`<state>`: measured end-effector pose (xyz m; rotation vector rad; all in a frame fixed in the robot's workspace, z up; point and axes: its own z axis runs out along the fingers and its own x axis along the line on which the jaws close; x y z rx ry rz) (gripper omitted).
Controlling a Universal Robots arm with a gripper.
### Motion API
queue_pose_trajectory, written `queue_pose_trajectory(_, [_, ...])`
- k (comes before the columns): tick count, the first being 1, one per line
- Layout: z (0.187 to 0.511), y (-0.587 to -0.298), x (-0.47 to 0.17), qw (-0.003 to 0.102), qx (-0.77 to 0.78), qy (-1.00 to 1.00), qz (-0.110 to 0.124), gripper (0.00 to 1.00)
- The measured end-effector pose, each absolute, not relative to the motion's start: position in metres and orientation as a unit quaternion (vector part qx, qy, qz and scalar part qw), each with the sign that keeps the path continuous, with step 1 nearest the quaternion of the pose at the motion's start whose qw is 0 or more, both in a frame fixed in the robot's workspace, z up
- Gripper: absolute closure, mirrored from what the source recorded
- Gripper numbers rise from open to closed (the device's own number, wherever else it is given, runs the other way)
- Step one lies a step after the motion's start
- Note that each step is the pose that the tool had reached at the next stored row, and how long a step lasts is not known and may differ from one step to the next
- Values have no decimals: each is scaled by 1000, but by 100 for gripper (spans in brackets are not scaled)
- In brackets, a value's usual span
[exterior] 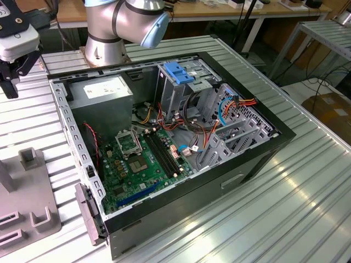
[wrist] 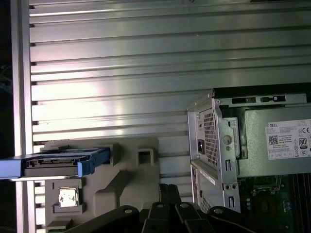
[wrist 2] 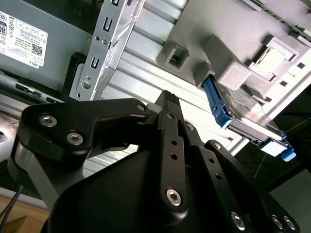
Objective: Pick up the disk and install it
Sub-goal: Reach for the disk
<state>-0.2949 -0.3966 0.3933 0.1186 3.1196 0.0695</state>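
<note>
The disk (wrist: pixel 58 162) is a flat drive with blue plastic side rails, resting in a grey holder (wrist: pixel 124 170) on the ribbed metal table. In the second wrist view the disk (wrist 2: pixel 243 114) stands on edge in that holder (wrist 2: pixel 214 53). My gripper (wrist 2: pixel 167 99) hangs in the air well short of the disk, with its black fingertips together and nothing between them. From the first wrist view the gripper (wrist: pixel 170 194) points between the holder and the computer case. The gripper (exterior: pixel 11 82) is at the exterior view's far left, above the table beside the case.
An open computer case (exterior: pixel 258 153) lies on the table, with the motherboard (exterior: pixel 142 159), a grey power-supply box (exterior: pixel 101 93) and a metal drive cage with a blue handle (exterior: pixel 178 74). A grey fixture (exterior: pixel 27 203) sits at the exterior view's lower left. Workbenches stand behind.
</note>
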Motion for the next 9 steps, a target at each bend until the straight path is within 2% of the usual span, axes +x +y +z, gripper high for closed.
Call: queue_pose_trajectory(9, [393, -397, -302, 9, 38, 999, 22, 90])
